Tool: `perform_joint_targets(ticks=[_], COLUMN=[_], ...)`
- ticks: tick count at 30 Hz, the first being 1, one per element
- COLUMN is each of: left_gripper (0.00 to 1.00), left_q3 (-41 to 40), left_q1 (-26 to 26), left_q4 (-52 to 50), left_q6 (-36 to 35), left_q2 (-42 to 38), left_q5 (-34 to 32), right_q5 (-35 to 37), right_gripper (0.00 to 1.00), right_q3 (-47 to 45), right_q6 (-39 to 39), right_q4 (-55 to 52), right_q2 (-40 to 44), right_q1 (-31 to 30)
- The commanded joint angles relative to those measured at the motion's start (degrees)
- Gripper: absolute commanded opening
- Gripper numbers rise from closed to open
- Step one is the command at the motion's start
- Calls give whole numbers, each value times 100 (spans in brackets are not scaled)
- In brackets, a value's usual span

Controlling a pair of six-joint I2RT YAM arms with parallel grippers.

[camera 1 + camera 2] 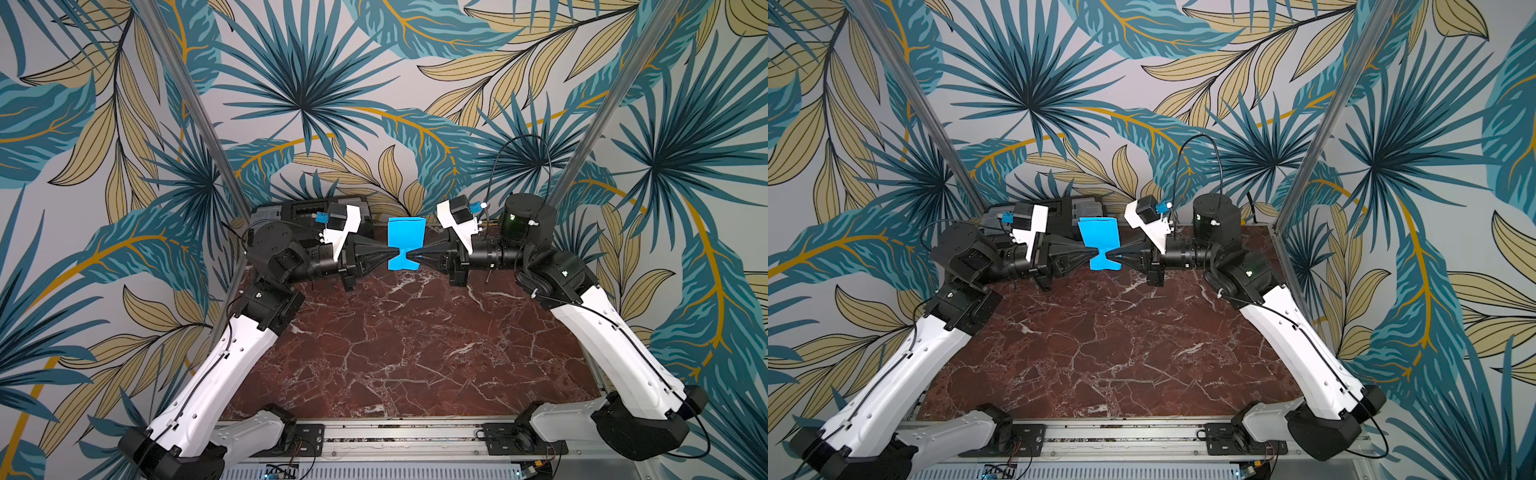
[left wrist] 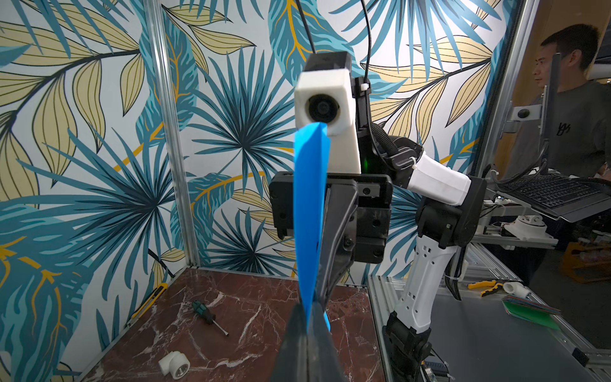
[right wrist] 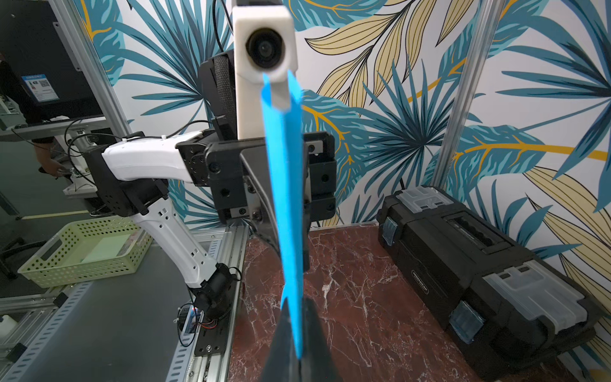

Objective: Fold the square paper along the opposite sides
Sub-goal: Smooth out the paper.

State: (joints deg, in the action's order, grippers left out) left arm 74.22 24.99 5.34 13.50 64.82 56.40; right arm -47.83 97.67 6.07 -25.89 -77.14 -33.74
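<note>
The square paper (image 1: pixel 405 232) (image 1: pixel 1098 235) is a sky-blue sheet held upright in the air over the back of the marble table (image 1: pixel 395 353). It is pinched in at its lower part, so it looks like an hourglass. My left gripper (image 1: pixel 398 254) comes in from the left and is shut on one side edge. My right gripper (image 1: pixel 411 255) faces it from the right, tips almost touching, shut on the opposite edge. The left wrist view shows the paper (image 2: pixel 309 215) edge-on, rising from my left gripper (image 2: pixel 309 317). In the right wrist view the paper (image 3: pixel 287 198) has two layers spreading apart above my right gripper (image 3: pixel 299 317).
A black toolbox (image 1: pixel 291 210) (image 3: pixel 479 258) stands at the back left against the wall. A screwdriver (image 2: pixel 206 314), a white pipe fitting (image 2: pixel 174 363) and a yellow utility knife (image 2: pixel 148 302) lie on the marble. A green basket (image 3: pixel 82 254) sits off the table.
</note>
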Motion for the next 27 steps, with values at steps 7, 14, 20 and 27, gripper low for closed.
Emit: perform_joint_targets(ticks=[7, 14, 20, 27], left_gripper=[0, 0, 0, 0], left_q3=[357, 366, 387, 215], left_q1=[-3, -4, -4, -8], left_q4=[136, 83, 65, -70], left_q6=[24, 2, 3, -17], left_q2=[-99, -127, -145, -221], left_q5=[-103, -131, -121, -248], right_q5=[-5, 7, 31, 519], right_gripper=[0, 27, 0, 66], right_q3=[-410, -567, -767, -1224], right_q6=[35, 78, 16, -40], right_q4=[67, 110, 255, 266], right_q2=[218, 323, 408, 812], right_q1=[-13, -14, -15, -13])
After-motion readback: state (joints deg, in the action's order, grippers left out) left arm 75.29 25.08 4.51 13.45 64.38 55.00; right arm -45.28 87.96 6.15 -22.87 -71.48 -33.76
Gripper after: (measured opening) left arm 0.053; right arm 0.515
